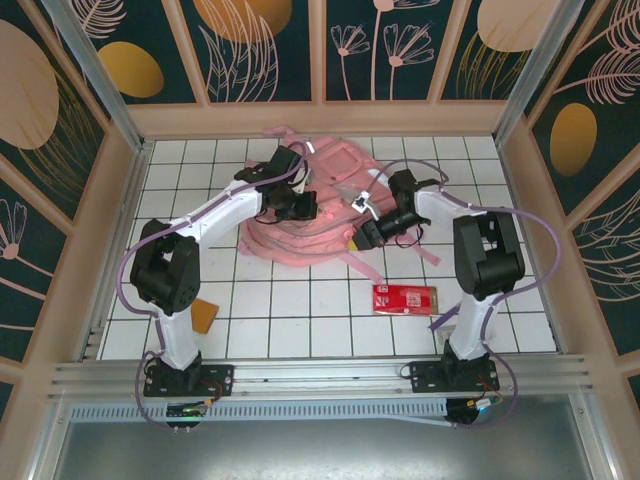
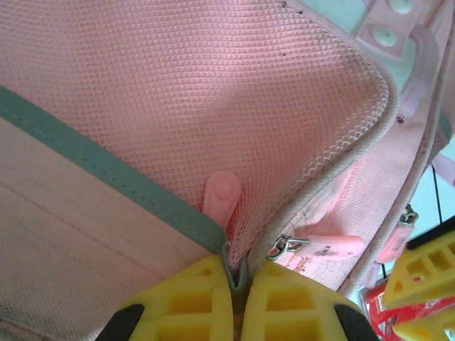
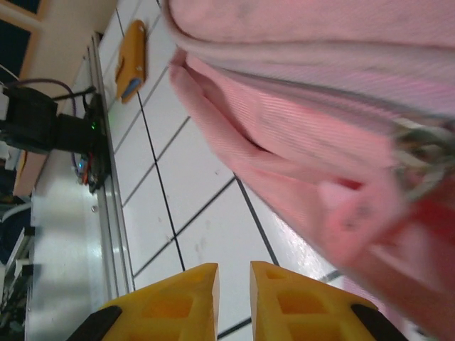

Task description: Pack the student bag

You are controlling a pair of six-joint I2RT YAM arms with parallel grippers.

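One orange flat item lies near-left on the white tiled counter. Two arms. Left gripper: jaws clamped on the teal-trimmed mesh edge of a pocket, seen in the left wrist view. One student bag, pink, lies centre-back between both arms. Right gripper is at the bag's near-right edge; jaws a narrow gap apart with nothing between them. One red packet lies near-right, apart from the bag.
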